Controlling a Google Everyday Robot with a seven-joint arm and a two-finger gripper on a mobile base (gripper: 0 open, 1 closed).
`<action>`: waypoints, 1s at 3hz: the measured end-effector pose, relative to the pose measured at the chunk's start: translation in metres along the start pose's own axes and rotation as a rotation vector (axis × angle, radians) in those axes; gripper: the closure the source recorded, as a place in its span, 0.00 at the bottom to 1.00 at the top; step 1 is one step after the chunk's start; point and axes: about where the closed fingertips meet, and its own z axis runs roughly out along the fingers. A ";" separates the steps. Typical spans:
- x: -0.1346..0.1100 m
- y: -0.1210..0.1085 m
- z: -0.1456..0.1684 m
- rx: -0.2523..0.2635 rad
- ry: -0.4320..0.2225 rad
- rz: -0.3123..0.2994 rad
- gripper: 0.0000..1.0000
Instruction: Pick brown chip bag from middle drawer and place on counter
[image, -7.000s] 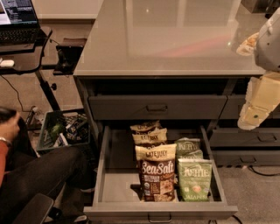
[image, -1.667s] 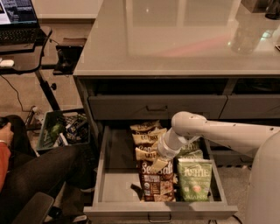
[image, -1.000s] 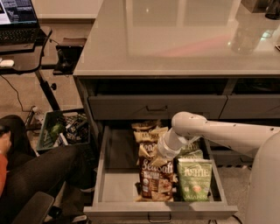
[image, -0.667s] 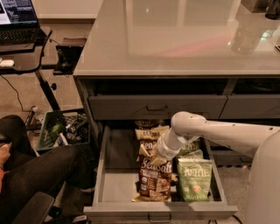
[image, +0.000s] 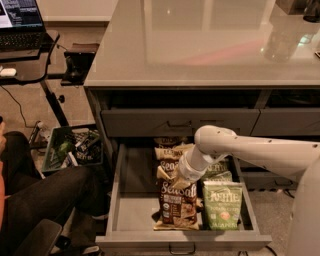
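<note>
Claw (image: 181, 179) atop crinkled, glossy brown chip bag (image: 178, 202) in deep grey middle drawer (image: 131, 210), grip unclear

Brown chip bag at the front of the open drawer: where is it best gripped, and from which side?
Grip the brown chip bag by its top edge, coming from above. It lies face up in the drawer, with a green bag close beside it, so the sides are probably too crowded. The gripper sits at that top end.
</note>
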 end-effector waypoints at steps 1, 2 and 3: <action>-0.032 0.018 -0.033 0.015 0.056 -0.059 1.00; -0.068 0.037 -0.083 0.047 0.104 -0.116 1.00; -0.092 0.054 -0.123 0.090 0.152 -0.153 1.00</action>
